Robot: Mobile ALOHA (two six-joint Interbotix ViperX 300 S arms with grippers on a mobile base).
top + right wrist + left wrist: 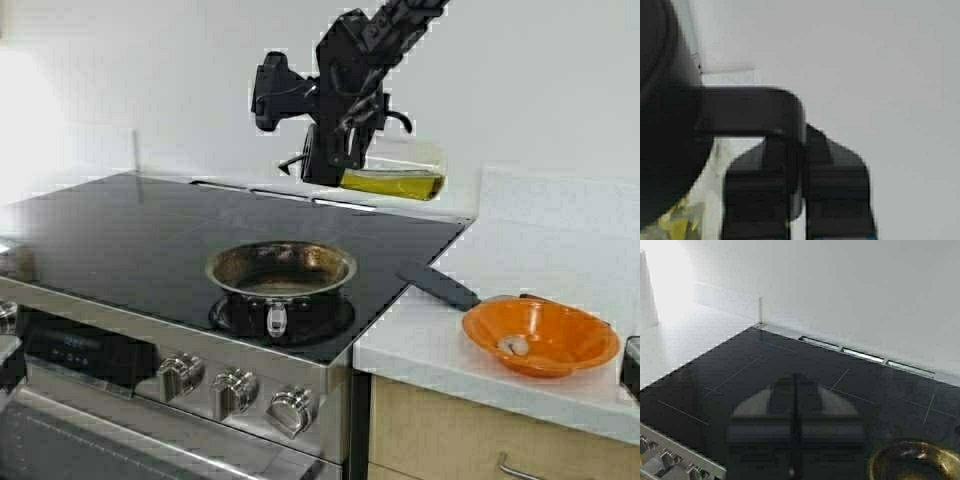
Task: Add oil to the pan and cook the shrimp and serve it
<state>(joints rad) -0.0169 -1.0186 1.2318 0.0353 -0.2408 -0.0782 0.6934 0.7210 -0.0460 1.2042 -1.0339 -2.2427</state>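
The steel pan [282, 270] sits on the front burner of the black stovetop [120, 225], and its rim shows in the left wrist view [915, 460]. High above the back of the stove, my right gripper [365, 125] is shut on the black handle [750, 110] of the clear jug [400, 165], which is tipped onto its side. The yellow oil [395, 184] lies along the jug's lower side. The jug's black lid [660, 125] fills one corner of the right wrist view. A pale shrimp [515, 346] lies in the orange bowl [570, 340] on the counter. My left gripper [796, 390] hovers shut over the glass left of the pan.
A dark flat utensil [440, 287] lies on the white counter [540, 250] between stove and bowl. Knobs [235, 390] line the stove front. A white wall stands behind the stove. A dark object [632, 368] sits at the counter's right edge.
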